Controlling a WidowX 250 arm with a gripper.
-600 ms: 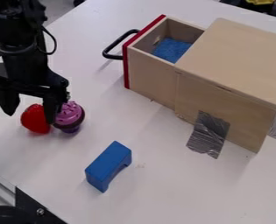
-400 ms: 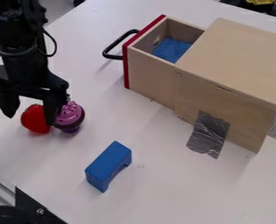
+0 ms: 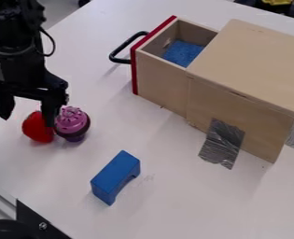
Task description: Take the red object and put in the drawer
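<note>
The black gripper (image 3: 28, 116) hangs at the left of the camera view, open, its two fingertips wide apart. Below and between them, toward the right finger, a round red object (image 3: 37, 128) rests on the white table, with that finger partly in front of it. The wooden drawer (image 3: 163, 66) stands pulled out at the upper middle, with a red front edge and a black handle. Inside it lies something blue and textured.
Close to the red object's right is a purple-and-brown toy cupcake (image 3: 73, 122). A blue arched block (image 3: 116, 177) lies at lower centre. The wooden drawer box (image 3: 248, 70) fills the right side, held by grey tape (image 3: 222, 144).
The gripper has shifted slightly to the left, uncovering more of the cupcake. The red object, drawer and block have stayed where they were.
</note>
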